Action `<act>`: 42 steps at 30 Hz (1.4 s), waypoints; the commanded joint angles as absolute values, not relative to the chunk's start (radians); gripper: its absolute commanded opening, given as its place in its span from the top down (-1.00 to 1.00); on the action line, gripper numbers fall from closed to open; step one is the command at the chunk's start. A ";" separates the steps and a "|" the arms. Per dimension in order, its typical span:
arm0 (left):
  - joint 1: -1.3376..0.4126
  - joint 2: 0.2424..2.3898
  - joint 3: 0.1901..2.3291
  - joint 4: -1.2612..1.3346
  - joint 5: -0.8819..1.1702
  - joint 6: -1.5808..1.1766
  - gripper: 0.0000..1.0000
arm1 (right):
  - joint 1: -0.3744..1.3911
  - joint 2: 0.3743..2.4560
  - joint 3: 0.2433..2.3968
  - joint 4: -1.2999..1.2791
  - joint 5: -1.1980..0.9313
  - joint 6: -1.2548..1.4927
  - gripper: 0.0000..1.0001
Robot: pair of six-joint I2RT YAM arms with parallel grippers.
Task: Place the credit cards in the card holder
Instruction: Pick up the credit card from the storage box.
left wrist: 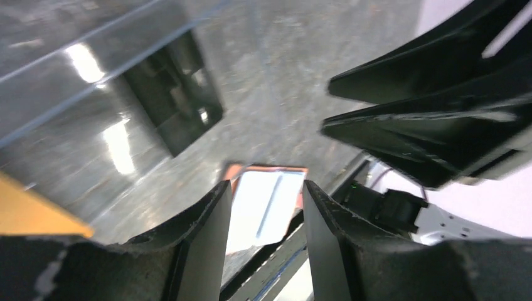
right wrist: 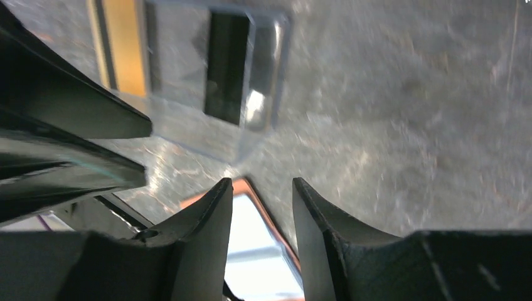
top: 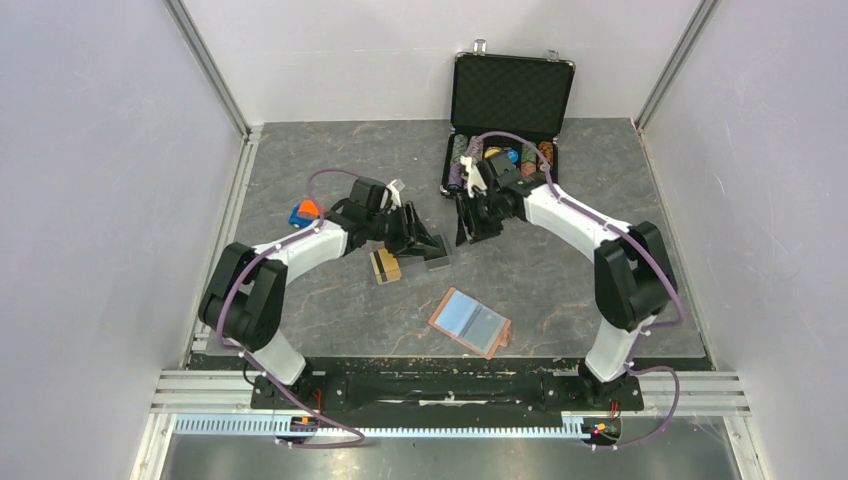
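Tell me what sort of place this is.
Most likely a robot test booth in a lab: plain white walls box in a grey table, two robot arms are bolted to a metal rail, and props like a poker-chip case lie around.

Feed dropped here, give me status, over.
Left gripper, right gripper: jaws open, empty. Gold-orange plastic card and black card both in clear plastic box; none in open tan leather card holder. Holder unobstructed.

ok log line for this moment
left fingers open, empty | right fingers open, empty | card holder open | black card in clear box | gold card in it too
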State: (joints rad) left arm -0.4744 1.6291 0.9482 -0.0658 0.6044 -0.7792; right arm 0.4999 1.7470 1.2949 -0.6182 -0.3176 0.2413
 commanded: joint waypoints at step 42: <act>-0.380 1.634 1.118 -0.843 -0.041 -0.393 0.17 | 0.733 2.241 1.691 -0.503 -0.549 0.303 0.02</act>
State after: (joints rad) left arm -0.3874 1.6287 1.1423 -0.8349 -0.0101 -0.4358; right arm 0.7067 2.2070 1.6508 -0.5308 -0.5575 0.2810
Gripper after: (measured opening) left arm 0.425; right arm 0.491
